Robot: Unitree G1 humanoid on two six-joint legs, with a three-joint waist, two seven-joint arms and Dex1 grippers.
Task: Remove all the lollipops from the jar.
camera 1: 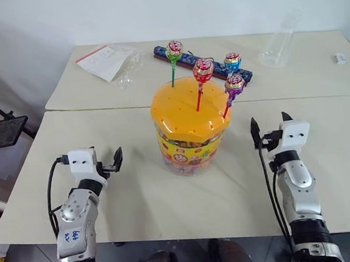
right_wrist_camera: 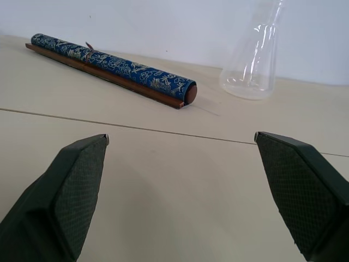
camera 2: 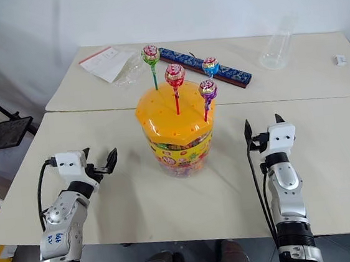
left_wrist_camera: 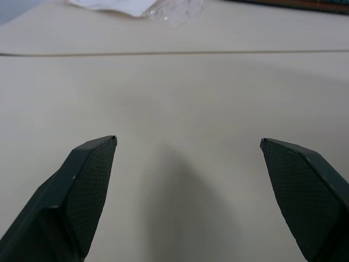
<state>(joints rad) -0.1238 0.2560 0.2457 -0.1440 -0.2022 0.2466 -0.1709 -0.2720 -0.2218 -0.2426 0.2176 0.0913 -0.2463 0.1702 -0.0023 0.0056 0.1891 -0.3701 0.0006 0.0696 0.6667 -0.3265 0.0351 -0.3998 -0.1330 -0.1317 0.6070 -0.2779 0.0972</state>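
Two pale tables butted together, seam running across behind the jar (camera 1: 191,132). Jar stands upright on the near table (camera 1: 138,197), roughly centred between the two arms, clear wall with yellow-red label, domed orange lid on. Four lollipops planted upright in the lid's holes: green-stick lollipop (camera 1: 174,51) at the back and tallest, red-stick lollipop (camera 1: 203,70) near the lid's middle, purple-stick lollipop (camera 1: 234,85) leaning out at the lid's right edge, blue-stick lollipop (camera 1: 233,62) behind it, its stick mostly hidden by the others. Left gripper (camera 1: 103,160) sits low over the near table, left of the jar and apart from it, fingers spread wide, nothing between them; the left wrist view shows bare tabletop between the pads. Right gripper (camera 1: 269,125) stands right of the jar, also apart, fingers wide and empty, tips tilted slightly upward. On the far table: a long dark blue patterned roll (right_wrist_camera: 112,70) lying just behind the lollipop heads as seen from the head camera, a clear flask (right_wrist_camera: 252,60) near its right end, a white sheet with red edge (camera 1: 104,60) at far left with crumpled clear wrap (camera 1: 130,73) beside it, a small white item (camera 1: 340,58) at far right. Nothing lies between either gripper and the jar.
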